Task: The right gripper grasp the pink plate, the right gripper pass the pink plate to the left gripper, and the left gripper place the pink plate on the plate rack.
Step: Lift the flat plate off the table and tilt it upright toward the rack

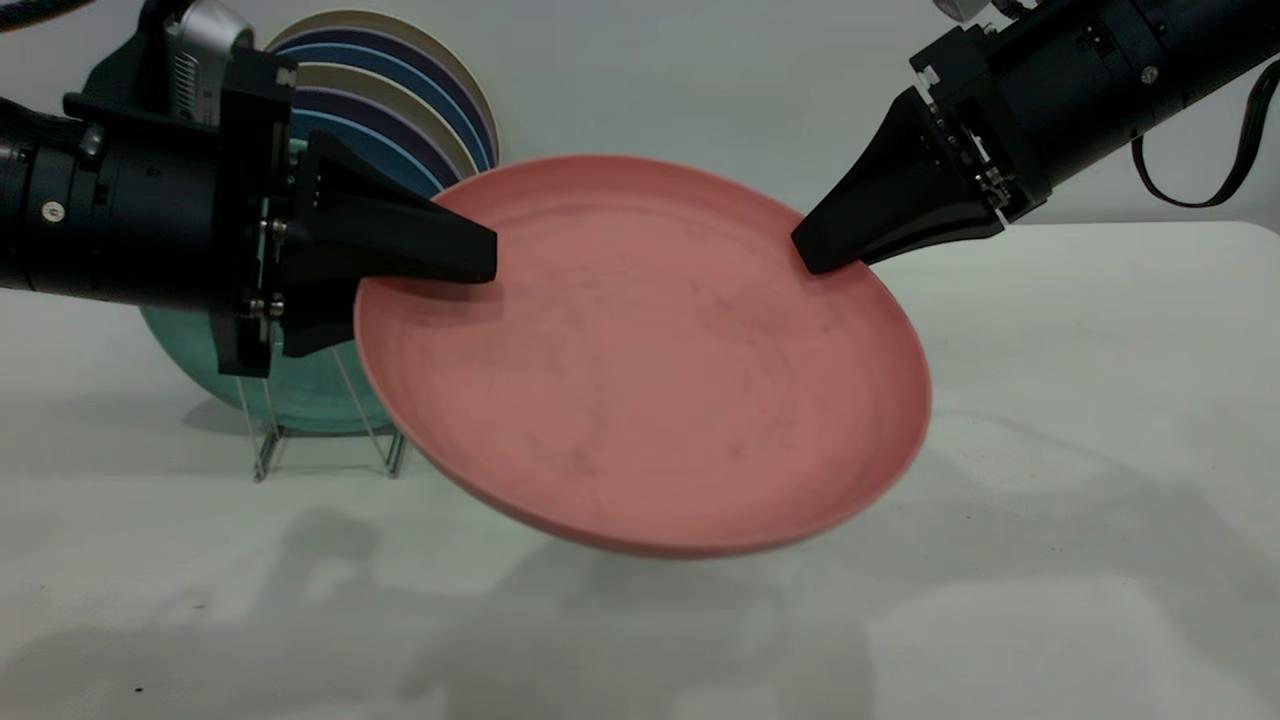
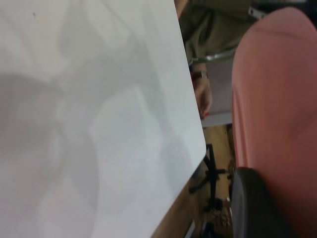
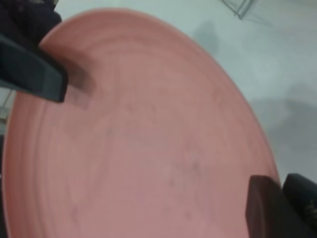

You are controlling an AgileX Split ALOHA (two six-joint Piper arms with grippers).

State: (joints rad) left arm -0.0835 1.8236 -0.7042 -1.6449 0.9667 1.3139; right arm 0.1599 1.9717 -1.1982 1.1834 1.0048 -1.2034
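The pink plate (image 1: 640,350) hangs tilted in the air above the table, its near edge lower. My left gripper (image 1: 445,285) straddles its left rim, upper finger (image 1: 420,235) on the top face, lower finger beneath, part open around the rim. My right gripper (image 1: 815,255) is shut on the far right rim. In the right wrist view the plate (image 3: 148,139) fills the frame, with my right gripper (image 3: 280,208) at its edge and the left finger (image 3: 34,74) at the far rim. In the left wrist view a dark finger (image 2: 255,208) lies against the plate (image 2: 277,99). The plate rack (image 1: 270,450) stands behind the left gripper.
A teal-green plate (image 1: 310,400) stands in the rack, with several blue and beige plates (image 1: 400,110) upright behind it. The white table (image 1: 1050,450) stretches to the right. The left wrist view shows the table's edge (image 2: 193,99) and a person's hand (image 2: 204,96) beyond it.
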